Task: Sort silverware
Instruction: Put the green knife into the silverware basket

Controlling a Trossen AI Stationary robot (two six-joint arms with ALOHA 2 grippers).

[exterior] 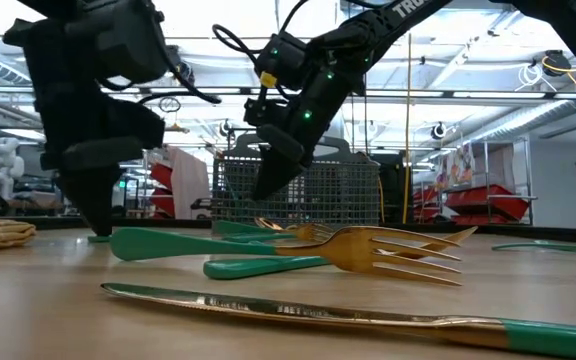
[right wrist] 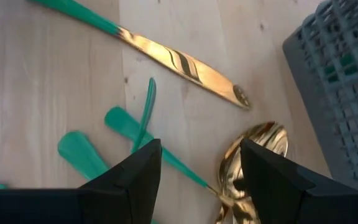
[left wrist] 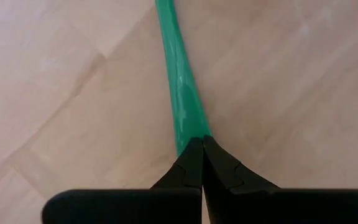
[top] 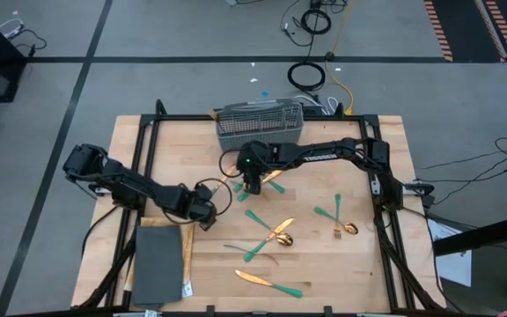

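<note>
Gold-headed silverware with teal handles lies scattered on the wooden table (top: 324, 264). My left gripper (top: 208, 218) stands at table level, shut on the end of one teal handle (left wrist: 179, 81); that piece's head is out of view. My right gripper (top: 252, 187) hangs open just above the table in front of the grey mesh basket (top: 260, 126). In the right wrist view a gold spoon (right wrist: 253, 149), a knife (right wrist: 179, 62) and several teal handles (right wrist: 129, 127) lie on the table under and ahead of its fingers (right wrist: 135, 177), which touch nothing. My left gripper pinches the free end of the teal handle (left wrist: 190, 135) between the tips of its two fingers. The fingers point down from above (exterior: 93, 215). The handle lies flat on the table and runs straight away from the fingertips.
Crossed pieces (top: 271, 231), a fork and spoon (top: 340, 222) and a knife (top: 267, 282) lie toward the table's near and right sides. A dark grey slab (top: 158, 264) lies at the near left, close to my left gripper. A fork (exterior: 388, 250) and knife (exterior: 298, 312) lie nearest the low camera.
</note>
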